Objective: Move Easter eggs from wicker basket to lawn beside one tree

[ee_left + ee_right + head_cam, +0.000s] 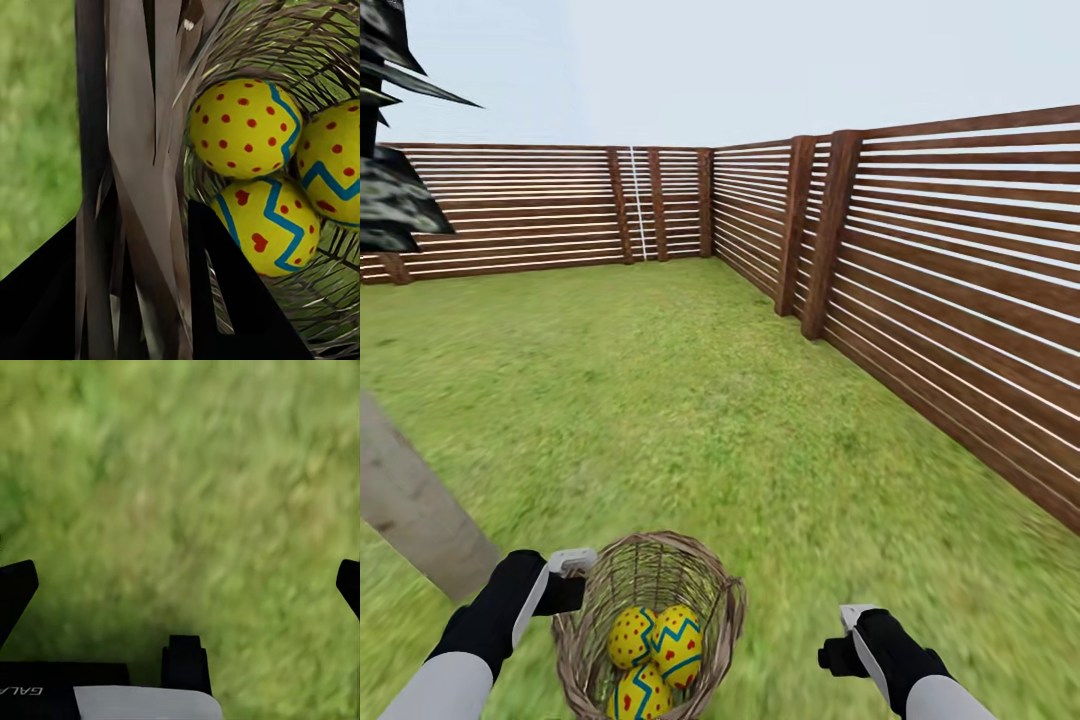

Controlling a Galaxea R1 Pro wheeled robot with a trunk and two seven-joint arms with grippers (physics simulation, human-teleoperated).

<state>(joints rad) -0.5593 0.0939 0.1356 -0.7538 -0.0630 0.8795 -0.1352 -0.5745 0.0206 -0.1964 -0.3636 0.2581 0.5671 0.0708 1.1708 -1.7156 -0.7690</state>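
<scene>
- Sitting at 6 o'clock in the head view, the basket (650,620) is held over the lawn (660,400) by the left gripper with all three eggs (655,650) inside, touching one another; none is out yet.
- A pale tree trunk (410,510) stands just beside the basket at 9 o'clock; a slat fence (960,300) runs from 12 to 3 o'clock.
- The left gripper (154,247) is at the basket's rim at 9 o'clock. In the left wrist view one of its fingers (225,300) lies inside the weave, the other outside, so they pinch the wall.
- The right gripper (180,577) hovers over bare grass at 3 o'clock, fingers spread, holding nothing.
- The eggs look hard, smooth and rounded, likely light and prone to slip or roll: grip across the widest middle.
- The basket looks light and may tip or slide when nudged.
</scene>
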